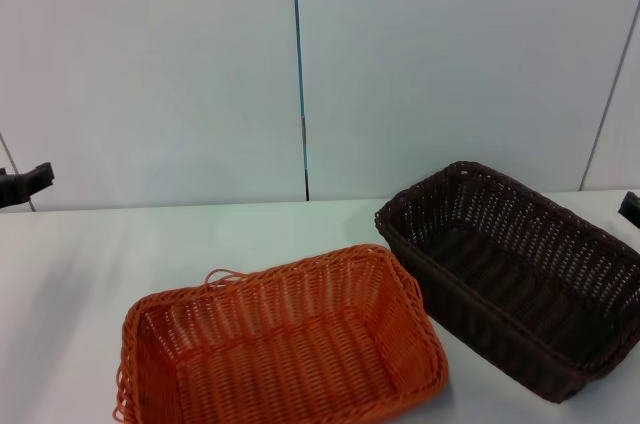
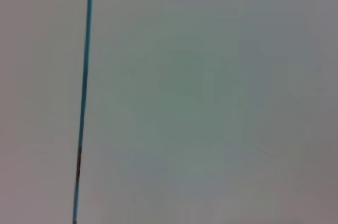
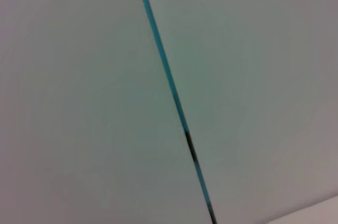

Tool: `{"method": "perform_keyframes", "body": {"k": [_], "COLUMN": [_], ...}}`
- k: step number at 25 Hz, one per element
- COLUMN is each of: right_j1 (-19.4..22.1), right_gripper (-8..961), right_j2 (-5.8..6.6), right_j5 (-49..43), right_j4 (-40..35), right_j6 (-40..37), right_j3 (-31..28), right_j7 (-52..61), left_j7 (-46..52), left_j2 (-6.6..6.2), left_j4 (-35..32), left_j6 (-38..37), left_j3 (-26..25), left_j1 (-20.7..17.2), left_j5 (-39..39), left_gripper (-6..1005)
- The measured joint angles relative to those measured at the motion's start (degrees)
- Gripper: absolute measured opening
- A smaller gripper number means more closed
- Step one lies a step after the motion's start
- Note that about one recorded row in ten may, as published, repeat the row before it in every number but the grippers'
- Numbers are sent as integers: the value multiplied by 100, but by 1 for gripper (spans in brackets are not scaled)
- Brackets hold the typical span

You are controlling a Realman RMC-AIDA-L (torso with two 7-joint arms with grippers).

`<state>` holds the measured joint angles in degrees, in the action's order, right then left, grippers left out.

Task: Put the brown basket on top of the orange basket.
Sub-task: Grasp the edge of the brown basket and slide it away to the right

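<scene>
The orange basket rests on the white table near the front centre, empty, with a loose strand looped up at its far rim. To its right stands the dark brown basket, empty and angled, its left corner almost touching the orange one. Only a dark tip of my left gripper shows at the far left edge of the head view, raised and well away from both baskets. A dark tip of my right gripper shows at the far right edge, just beyond the brown basket. Both wrist views show the wall, the right one also a bit of the table.
The white table stretches out to the left of the baskets. Behind it stands a pale wall with a blue vertical seam, which also runs through the left wrist view and right wrist view.
</scene>
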<state>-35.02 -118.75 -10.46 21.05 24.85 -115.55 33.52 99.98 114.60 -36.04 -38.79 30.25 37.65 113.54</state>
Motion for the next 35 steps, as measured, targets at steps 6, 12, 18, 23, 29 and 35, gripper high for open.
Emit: {"method": "perform_keyframes", "body": {"k": [6, 12, 18, 23, 29, 35], "right_j1": [425, 1187, 1634, 1786, 1955, 1957], "right_gripper": [927, 926, 926, 926, 926, 925], "right_j2": [-44, -50, -34, -16, 7, 11], "right_j5": [14, 57, 66, 71, 1022, 2738], "right_j4": [1314, 3156, 4519, 5423, 6260, 6609], "right_j6": [-1209, -2483, -3770, -5061, -5956, -6774], "right_j3": [597, 1334, 1690, 1889, 1893, 1215], "right_j7": [116, 396, 431, 391, -115, -1255], "left_j7": [32, 39, 5, -3, -127, -185], "left_j2": [-3, 13, 28, 12, 6, 10], "left_j4": [-36, -30, -43, -25, -52, -54], "left_j6": [9, 53, 228, 266, 330, 434], "left_j3": [-1, -1, -2, -2, -1, 164], "left_j1": [-58, -62, -70, -80, -132, -171], "left_j5": [30, 163, 201, 221, 222, 222], "left_gripper": [671, 666, 663, 661, 658, 658]}}
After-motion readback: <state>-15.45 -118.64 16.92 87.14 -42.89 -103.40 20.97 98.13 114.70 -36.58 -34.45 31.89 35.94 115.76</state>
